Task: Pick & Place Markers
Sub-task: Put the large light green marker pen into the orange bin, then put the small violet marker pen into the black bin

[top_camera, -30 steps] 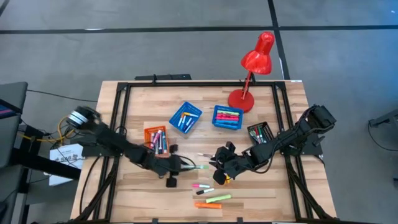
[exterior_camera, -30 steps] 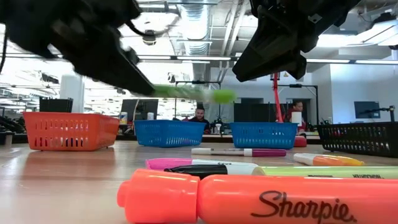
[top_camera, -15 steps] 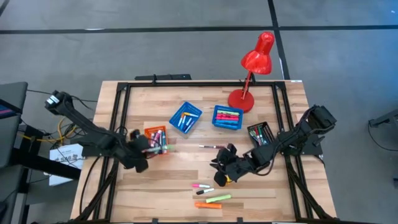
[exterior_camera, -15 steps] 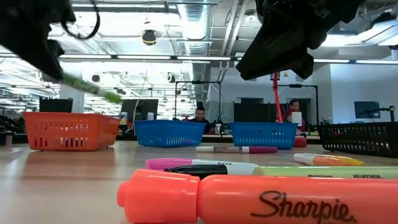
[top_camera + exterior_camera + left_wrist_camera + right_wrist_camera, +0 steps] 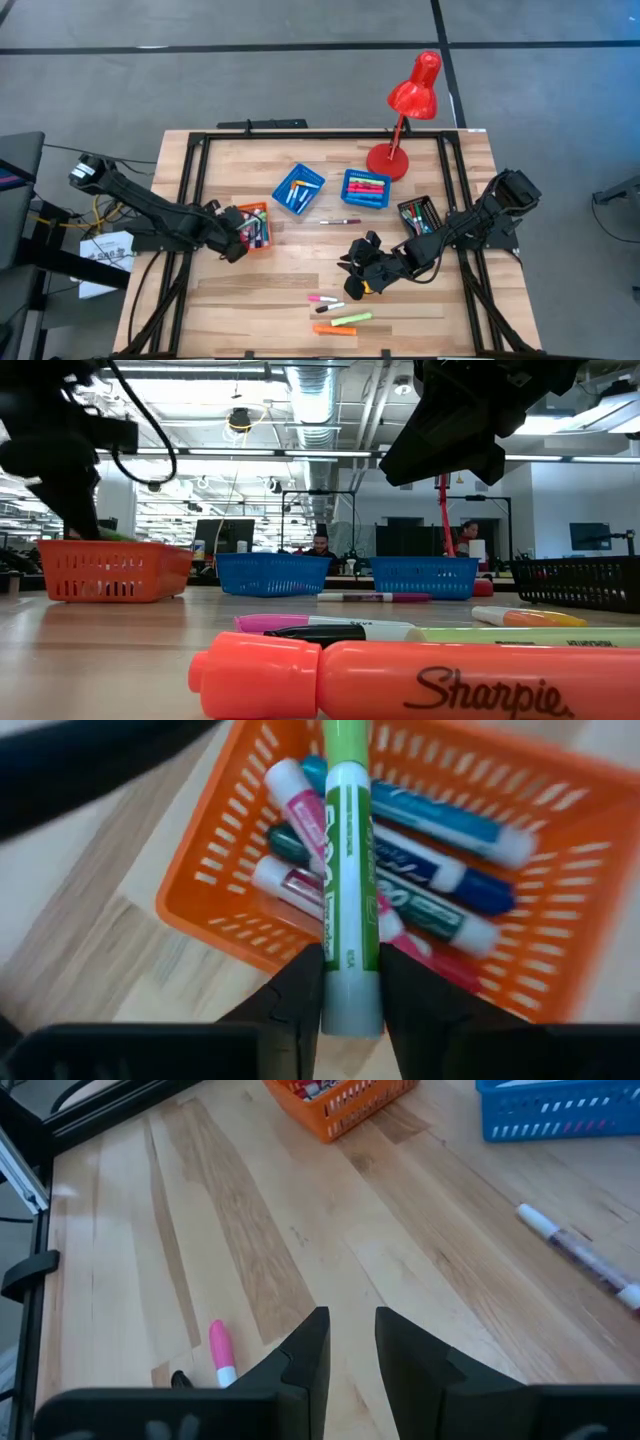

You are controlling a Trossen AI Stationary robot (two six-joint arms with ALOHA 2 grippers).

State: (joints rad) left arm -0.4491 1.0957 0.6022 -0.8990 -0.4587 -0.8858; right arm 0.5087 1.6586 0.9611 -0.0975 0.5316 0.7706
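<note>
My left gripper (image 5: 238, 237) is over the orange tray (image 5: 252, 224), shut on a green marker (image 5: 348, 870); in the low view it (image 5: 78, 510) hangs at the tray's left end. Several markers (image 5: 420, 890) lie inside that tray. My right gripper (image 5: 356, 272) is open above the table's middle, holding nothing; bare wood shows between its fingers (image 5: 350, 1350). Loose markers lie flat near the near edge: pink (image 5: 322, 298), green (image 5: 350, 319), orange (image 5: 333, 329). A purple-and-white marker (image 5: 340, 221) lies alone below the blue trays. My left gripper pinches the green marker between its two fingers at one end (image 5: 350, 1005). The marker runs along the fingers and sticks out forward past them. It is lifted clear and hangs over the markers in the orange tray.
Two blue trays (image 5: 298, 190) (image 5: 366, 189) and a black tray (image 5: 418, 213) with markers stand behind the table's middle. A red desk lamp (image 5: 405, 110) stands at the far edge. A yellow marker (image 5: 352, 290) lies just by my right gripper. People sit in the room beyond.
My left gripper has carried the green marker from the table's middle toward the left and far side, ending over the orange tray. The purple-and-white marker has moved along the table toward the far edge. My right gripper has stayed put.
</note>
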